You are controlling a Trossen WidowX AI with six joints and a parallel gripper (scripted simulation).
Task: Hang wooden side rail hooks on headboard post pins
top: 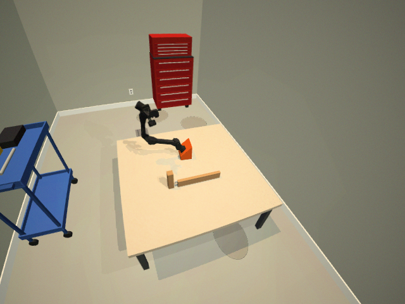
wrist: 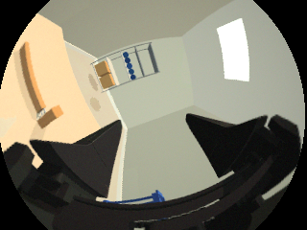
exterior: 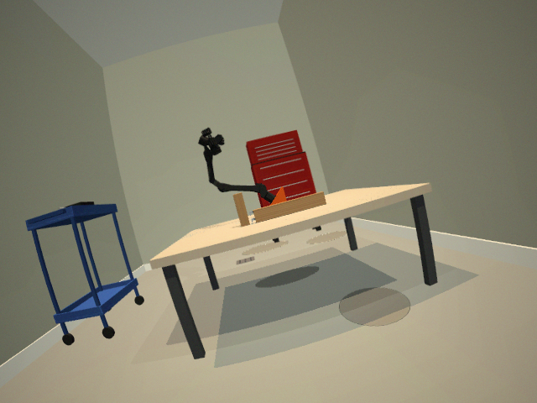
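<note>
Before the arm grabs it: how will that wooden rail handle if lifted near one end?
The rail looks like a long solid wooden bar, so probably stiff. Gripped near one end it would likely sag or pivot. Its flat faces suggest it slides rather than rolls on the table.

Grey-green walls (top: 278, 65) meet in a corner at about twelve o'clock in the top view, with a pale baseboard (top: 98, 107) running along the beige floor (top: 81, 278). A red tool chest (top: 171, 70) with silver drawer pulls stands against the back wall, and a white wall outlet (top: 131, 91) sits just beside it toward nine o'clock. At nine o'clock a blue wheeled cart (top: 39, 125) carries a black box (top: 11, 135) on its top tray. The light wooden counter (top: 196, 222) stands on dark legs (exterior: 184, 312), casting soft shadows. The wrist view shows a bright white rectangle (wrist: 232, 49) on the ceiling.
</note>
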